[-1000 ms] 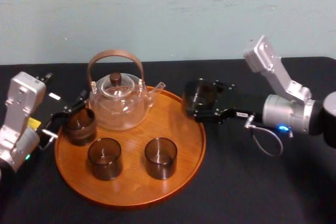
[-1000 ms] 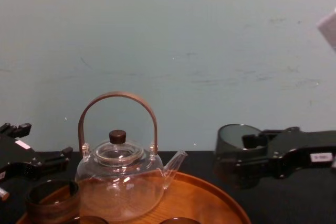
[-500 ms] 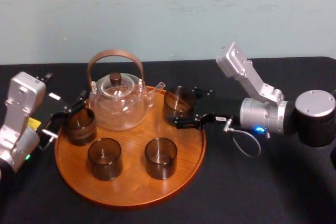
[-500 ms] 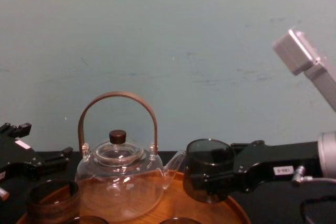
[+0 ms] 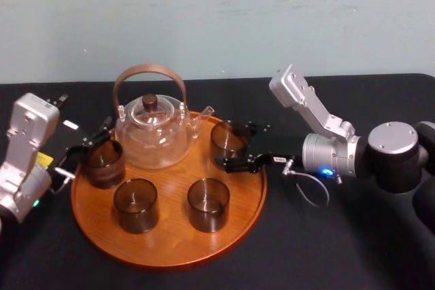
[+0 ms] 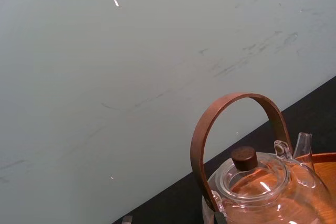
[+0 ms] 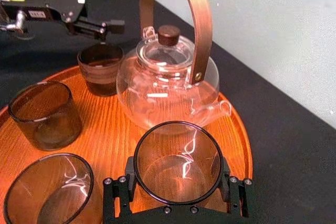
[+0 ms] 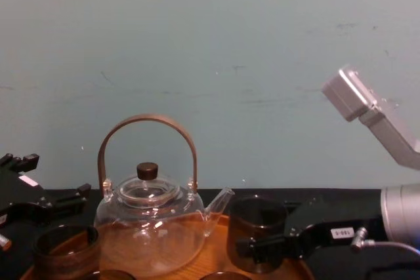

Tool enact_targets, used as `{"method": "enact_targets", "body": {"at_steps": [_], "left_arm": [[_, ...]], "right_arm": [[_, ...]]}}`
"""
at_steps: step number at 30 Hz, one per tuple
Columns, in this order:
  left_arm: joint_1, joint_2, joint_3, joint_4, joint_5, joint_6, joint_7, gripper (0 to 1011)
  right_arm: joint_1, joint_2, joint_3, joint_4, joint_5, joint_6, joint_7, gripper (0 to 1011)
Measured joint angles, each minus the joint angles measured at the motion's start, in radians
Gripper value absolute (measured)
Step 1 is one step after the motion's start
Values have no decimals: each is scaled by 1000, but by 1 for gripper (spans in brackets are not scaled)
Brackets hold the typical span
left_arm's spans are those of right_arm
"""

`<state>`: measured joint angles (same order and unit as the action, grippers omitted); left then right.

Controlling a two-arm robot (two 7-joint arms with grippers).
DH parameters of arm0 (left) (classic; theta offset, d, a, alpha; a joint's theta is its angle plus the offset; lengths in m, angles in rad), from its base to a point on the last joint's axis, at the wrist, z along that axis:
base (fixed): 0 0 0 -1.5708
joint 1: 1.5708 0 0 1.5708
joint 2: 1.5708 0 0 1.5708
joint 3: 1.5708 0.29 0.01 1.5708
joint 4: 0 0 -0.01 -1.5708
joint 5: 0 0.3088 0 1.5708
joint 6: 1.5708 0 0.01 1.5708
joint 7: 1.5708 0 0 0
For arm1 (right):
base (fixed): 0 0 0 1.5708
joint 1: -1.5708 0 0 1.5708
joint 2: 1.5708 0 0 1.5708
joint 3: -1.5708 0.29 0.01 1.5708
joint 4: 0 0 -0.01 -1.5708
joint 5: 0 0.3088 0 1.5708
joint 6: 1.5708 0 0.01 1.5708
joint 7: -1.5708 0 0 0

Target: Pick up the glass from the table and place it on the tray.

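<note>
Nearest on the black desk (image 5: 326, 256), by the near rim of the round wooden tray (image 5: 163, 255), two empty smoky tumblers stand side by side, the near-left tumbler (image 5: 136, 205) and the near-right tumbler (image 5: 208, 204). Farther in, close to the tray's right rim, the glass (image 7: 177, 162) stands upright between the two fingers of the right tool (image 5: 231, 145), whose arm extends from the desk's right side. The fingers press its opposite sides, so that tool is clamped on the glass. The base is low at the wood; I cannot tell whether it touches. At the tray's left rim stands a fourth tumbler (image 5: 103, 163), with the left tool (image 7: 113, 3) just beside it, fingers spread and empty. Beyond, by the far rim, stands a clear teapot (image 5: 151, 134) with a brown hoop handle, its spout near the held glass but apart.
</note>
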<state>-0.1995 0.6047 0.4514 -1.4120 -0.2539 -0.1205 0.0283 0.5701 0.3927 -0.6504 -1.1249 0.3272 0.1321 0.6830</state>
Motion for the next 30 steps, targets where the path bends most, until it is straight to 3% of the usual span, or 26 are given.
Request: {"method": "enact_targets", "body": {"at_steps": [12, 30], "left_arm": [[0, 0, 0, 0, 0, 0, 0, 1001], [0, 0, 0, 0, 0, 0, 0, 1001]], "right_arm": [[1, -16, -8, 45, -18, -10, 5, 904], [-6, -20, -8, 47, -32, -10, 0, 904]]}}
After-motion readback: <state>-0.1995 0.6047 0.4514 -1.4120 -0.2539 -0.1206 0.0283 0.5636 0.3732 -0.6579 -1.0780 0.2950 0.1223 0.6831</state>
